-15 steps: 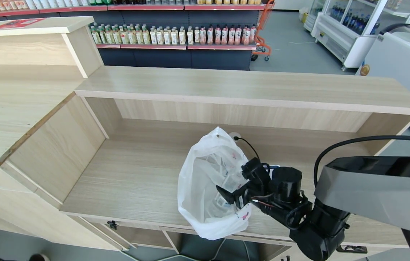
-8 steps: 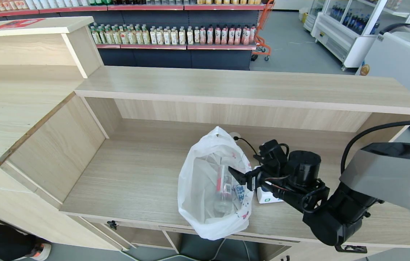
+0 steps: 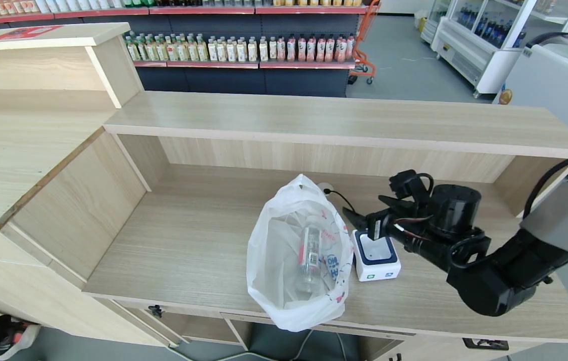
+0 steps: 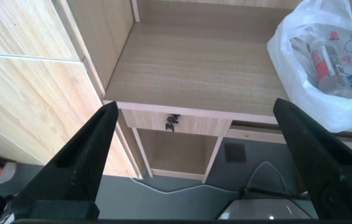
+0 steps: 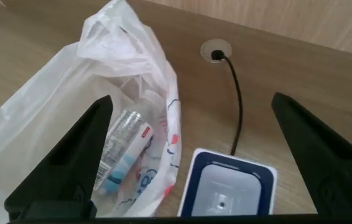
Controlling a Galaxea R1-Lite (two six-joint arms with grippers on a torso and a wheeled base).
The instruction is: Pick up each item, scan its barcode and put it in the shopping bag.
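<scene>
A white plastic shopping bag stands open on the wooden counter, near its front edge. A clear bottle with a red and white label lies inside it. Just right of the bag sits a small white and blue barcode scanner. My right gripper hangs open and empty above the scanner's far side. The right wrist view looks down on the bag, the bottle and the scanner. My left gripper is open and empty, low in front of the counter, with the bag off to one side.
A black cable runs from the scanner to a round hole in the counter. A raised ledge spans the back and a tall wooden side wall closes the left. A drawer lock sits under the front edge.
My right gripper has let the bottle go in the bag and drawn back up and to the right, over the scanner. The bottle now lies in the bag.
</scene>
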